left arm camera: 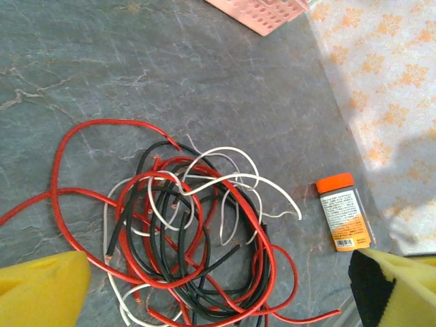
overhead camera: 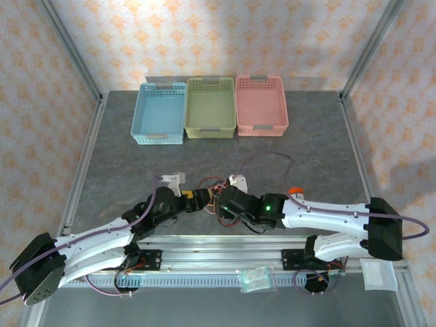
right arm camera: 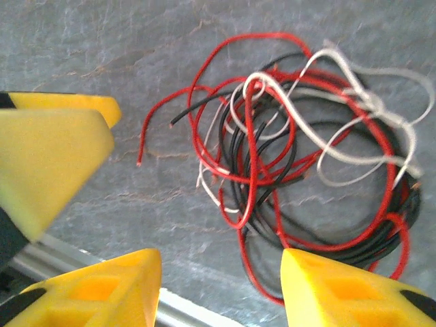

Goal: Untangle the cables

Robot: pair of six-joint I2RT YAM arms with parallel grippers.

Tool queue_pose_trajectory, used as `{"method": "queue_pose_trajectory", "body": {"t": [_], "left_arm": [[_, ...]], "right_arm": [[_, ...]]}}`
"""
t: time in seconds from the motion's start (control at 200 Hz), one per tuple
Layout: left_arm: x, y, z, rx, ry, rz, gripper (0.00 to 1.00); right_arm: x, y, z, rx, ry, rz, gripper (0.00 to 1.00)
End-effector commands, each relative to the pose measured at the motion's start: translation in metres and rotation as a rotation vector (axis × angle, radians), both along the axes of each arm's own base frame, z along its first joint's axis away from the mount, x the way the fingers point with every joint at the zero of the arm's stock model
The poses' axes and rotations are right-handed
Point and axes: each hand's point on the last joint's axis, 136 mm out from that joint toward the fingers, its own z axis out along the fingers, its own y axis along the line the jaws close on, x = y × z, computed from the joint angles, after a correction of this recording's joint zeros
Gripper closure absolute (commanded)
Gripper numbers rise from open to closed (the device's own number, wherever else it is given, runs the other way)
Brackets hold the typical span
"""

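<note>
- At the near middle of the table (overhead camera: 122,157), the left gripper (left arm camera: 221,272) has its 2 yellow fingers (left arm camera: 41,289) spread wide. There is 1 at each bottom corner of its wrist view, and nothing is held.
- The right gripper (right arm camera: 221,276) is only about half open and empty-handed, its 2 yellow fingers (right arm camera: 340,289) flanking the near edge of the tangle. 1 red loop runs just beside a finger, and I cannot tell whether it touches.
- The cables (left arm camera: 184,231) lie flat on the table in 1 loose heap between the 2 grippers.
- They show 3 colours: red, black and whitish. The wires cross too often for a count of each.
- The heap is a roughly round coil with no single long axis.
- In the left wrist view, 1 red strand runs long to the picture's left edge, and 1 whitish end points right.
- In the right wrist view, 1 red free end points down-left and 1 black end points left.
- 1 bottle (left arm camera: 344,211) with an orange cap lies near the heap but apart from it, cap toward the far side.
- 3 baskets (overhead camera: 210,107), blue, green and pink, sit side by side at the far edge, well apart from the cables.
</note>
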Motion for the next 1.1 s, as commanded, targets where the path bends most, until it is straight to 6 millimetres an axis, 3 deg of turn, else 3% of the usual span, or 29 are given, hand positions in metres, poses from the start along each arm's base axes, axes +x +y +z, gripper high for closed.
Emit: {"method": "queue_pose_trajectory", "body": {"t": [0.0,0.115,0.38,0.766,1.091], "left_arm": [[-0.007,-0.008,0.0,-0.014,-0.011,-0.036,0.02],[-0.01,-0.013,-0.003,-0.043,-0.008,-0.027,0.02],[-0.017,-0.024,-0.011,-0.073,-0.002,0.013,0.03],[-0.015,-0.014,-0.015,-0.036,-0.005,0.064,0.03],[0.0,-0.019,-0.005,0.052,-0.042,0.089,0.01]], "right_arm": [[0.02,-0.022,0.013,-0.205,-0.157,0.059,0.47],[0.032,-0.029,0.01,-0.266,-0.15,0.116,0.48],[0.053,-0.022,-0.01,-0.347,-0.12,0.198,0.52],[0.075,-0.024,-0.034,-0.461,-0.126,0.152,0.66],[0.075,-0.012,-0.007,-0.352,-0.165,0.155,0.93]]}}
